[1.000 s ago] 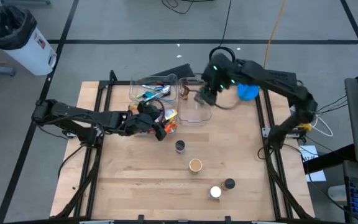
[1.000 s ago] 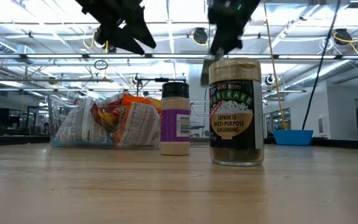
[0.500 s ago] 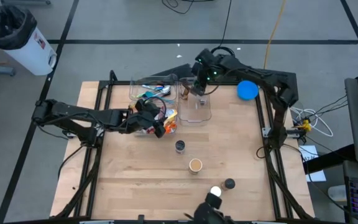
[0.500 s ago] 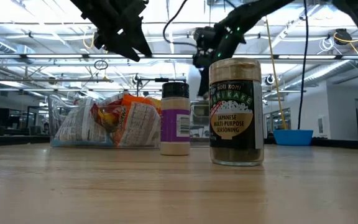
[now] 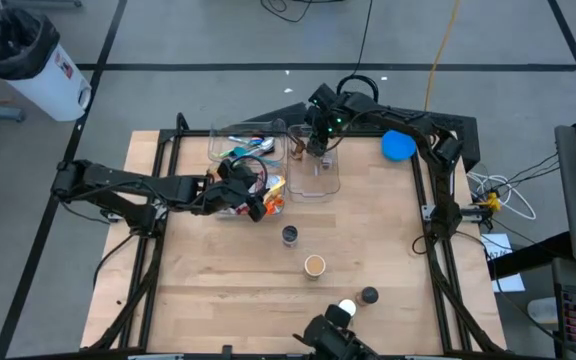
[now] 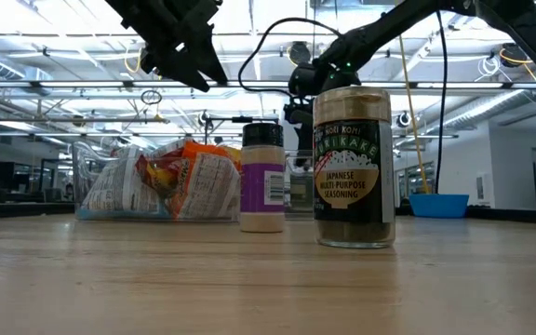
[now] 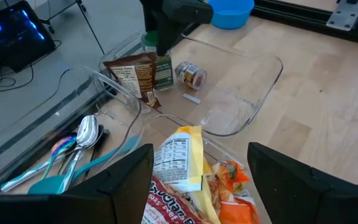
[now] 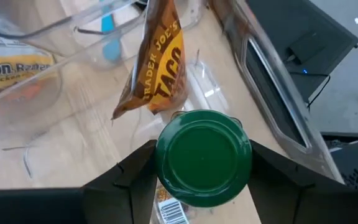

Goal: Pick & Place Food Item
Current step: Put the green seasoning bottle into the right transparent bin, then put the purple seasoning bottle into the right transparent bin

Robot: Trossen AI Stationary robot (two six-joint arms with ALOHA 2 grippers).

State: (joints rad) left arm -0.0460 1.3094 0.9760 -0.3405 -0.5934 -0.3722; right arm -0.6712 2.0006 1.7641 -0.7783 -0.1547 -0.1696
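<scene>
Furikake seasoning jar (image 6: 353,167) and purple-label shaker (image 6: 262,177) stood nearest on table. Left gripper (image 5: 253,200) hovered open-fingered over snack-packet bin (image 7: 185,180). Farther back, right gripper (image 8: 202,163) clamped green-lidded jar (image 8: 202,155) upright inside clear bin (image 5: 320,178) beside taco packet (image 8: 160,65). Advice: lower until seated, release, lift straight clear of packet.

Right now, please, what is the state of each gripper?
Left gripper: open, holding nothing, above the snack packets in the clear bin.
Right gripper: closed on the green-lidded jar, over the clear tray.
</scene>
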